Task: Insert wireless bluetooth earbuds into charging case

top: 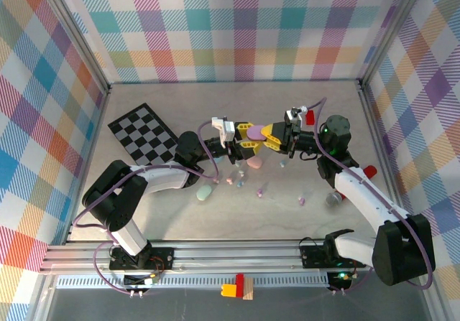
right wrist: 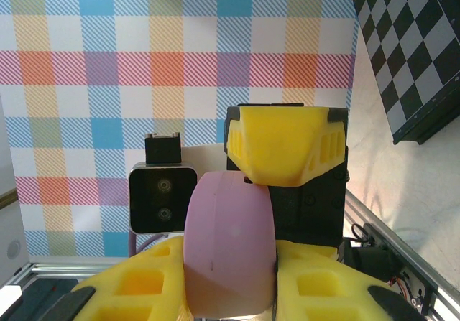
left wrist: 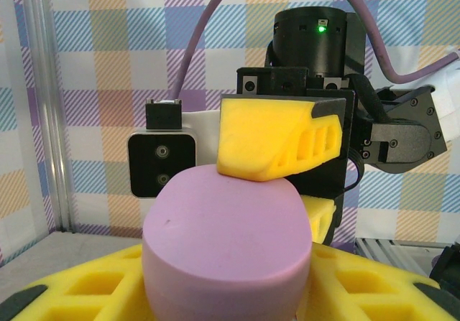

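Both arms were up off the desk here, meeting nose to nose, and the lilac case was caught between them: the left pincer was drawn in against its flanks, the right pincer was clamped across it the other way, and neither showed any slack. No open seam was visible on the case from either wrist camera, so it looked unopened. The danger was plain: two arms tugging on one smooth pebble. Any uneven pull or twist could squirt it out, and a drop would land it among the earbuds lying loose on the desk below, scattering them. None of them was held or seated in anything. A pink case and a mint case lay among the buds, crowding any later pick-up. The checkered board and the red block sat clear of the action. With both pincers occupied, neither was free to fetch a bud.
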Motion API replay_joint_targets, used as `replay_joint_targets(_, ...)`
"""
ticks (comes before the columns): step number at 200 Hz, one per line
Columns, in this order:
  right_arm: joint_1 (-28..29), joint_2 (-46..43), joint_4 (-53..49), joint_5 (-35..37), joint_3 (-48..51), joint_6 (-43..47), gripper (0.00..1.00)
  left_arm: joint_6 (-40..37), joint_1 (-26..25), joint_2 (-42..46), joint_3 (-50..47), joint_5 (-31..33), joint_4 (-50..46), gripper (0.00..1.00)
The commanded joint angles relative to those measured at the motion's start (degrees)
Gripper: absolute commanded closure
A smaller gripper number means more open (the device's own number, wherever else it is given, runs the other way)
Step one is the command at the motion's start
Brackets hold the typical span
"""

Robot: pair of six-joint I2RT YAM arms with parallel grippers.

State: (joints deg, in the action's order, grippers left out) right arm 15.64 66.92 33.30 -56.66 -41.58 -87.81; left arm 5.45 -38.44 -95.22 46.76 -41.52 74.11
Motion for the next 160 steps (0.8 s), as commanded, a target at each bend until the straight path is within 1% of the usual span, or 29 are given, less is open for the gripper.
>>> replay_joint_targets(1,-0.26,-0.82,-0.24,-0.03,-0.76,1.06,0.99,1.05,0.03,-0.31,1.75,-2.08,3.2,0.54)
replay_joint_targets(13,-0.22,-0.74,-0.25,0.05,-0.78,1.06,0.99,1.08,0.06,-0.32,1.88,-2.15,3.16,0.58)
replay_joint_targets(45,-0.28,-0.73,-1.61,0.24,-0.85,2.13,0.97,1.16,0.03,-0.49,1.79,-2.47,3.16,0.61)
replay_joint_targets(50,-0.3,-0.8,-2.07,0.31,-0.82,2.51,0.93,1.14,0.03,-0.47,1.83,-2.48,3.16,0.62)
replay_joint_targets(59,-0.26,-0.88,-3.06,0.46,-0.95,3.19,0.82,1.23,0.05,-0.39,1.71,-2.49,3.22,0.62)
replay_joint_targets(61,-0.3,-0.94,-3.45,0.58,-1.0,3.42,0.78,1.21,0.03,-0.36,1.68,-2.44,3.17,0.62)
replay_joint_targets(62,-0.3,-0.94,-3.45,0.58,-1.0,3.42,0.78,1.22,0.03,-0.28,1.67,-2.44,3.17,0.62)
replay_joint_targets(66,-0.26,-0.95,-3.85,0.67,-0.96,3.66,0.72,1.14,0.03,-0.31,1.67,-2.47,3.19,0.62)
replay_joint_targets(74,-0.32,-0.93,-4.15,0.9,-1.13,3.87,0.59,1.14,0.04,-0.22,1.43,-2.42,3.15,0.62)
replay_joint_targets(75,-0.3,-0.91,-4.13,0.95,-1.13,3.87,0.56,1.14,0.03,-0.23,1.41,-2.42,3.11,0.62)
replay_joint_targets(76,-0.3,-0.91,-4.13,0.95,-1.13,3.87,0.56,1.14,0.03,-0.18,1.41,-2.43,3.08,0.62)
replay_joint_targets(77,-0.29,-0.91,-4.01,1.01,-1.02,3.87,0.53,1.09,0.03,-0.21,1.4,-2.43,3.07,0.62)
replay_joint_targets(78,-0.29,-0.91,-4.01,1.01,-1.02,3.87,0.53,1.07,0.03,-0.22,1.4,-2.38,3.07,0.62)
replay_joint_targets(79,-0.33,-0.91,-3.96,1.07,-0.99,3.87,0.5,1.02,0.03,-0.22,1.31,-2.32,3.11,0.62)
replay_joint_targets(80,-0.33,-0.91,-3.96,1.07,-0.99,3.87,0.5,0.95,0.03,-0.23,1.31,-2.29,3.09,0.62)
replay_joint_targets(83,-0.29,-0.95,-3.7,1.4,-0.96,3.87,0.44,0.82,0.03,-0.16,1.25,-2.33,3.06,0.62)
replay_joint_targets(84,-0.29,-0.95,-3.7,1.4,-0.96,3.87,0.44,0.76,0.03,-0.2,1.19,-2.29,3.11,0.62)
replay_joint_targets(87,-0.41,-0.99,-3.62,1.78,-0.92,4.02,0.4,0.61,0.03,-0.18,1.08,-2.26,3.06,0.62)
replay_joint_targets(101,-0.49,-1.38,-5.13,2.9,-1.12,6.05,0.29,0.01,0.12,-0.14,0.33,-1.75,3.0,0.62)
replay_joint_targets(108,-0.44,-1.78,-7.43,3.51,-1.58,7.9,0.26,-0.11,0.2,-0.06,-0.06,-1.66,3.02,0.62)
replay_joint_targets(115,-0.55,-2.49,-12.3,4.42,-2.61,12.2,0.22,-0.26,0.38,0.09,-0.47,-1.57,2.98,0.62)
replay_joint_targets(131,-0.53,-3.98,-25.36,7.27,-5.85,23.01,0.17,-0.36,0.63,0.51,-1.68,-1.64,3.01,0.62)
replay_joint_targets(148,-0.52,-4.6,-41.73,11.0,-11.07,38.7,0.11,-0.44,0.95,1.29,-3.26,-1.77,2.98,0.62)
replay_joint_targets(160,-0.2,-4.67,-50.27,13.8,-14.32,48.69,0.07,-0.68,0.92,1.77,-4.48,-1.66,2.91,0.62)
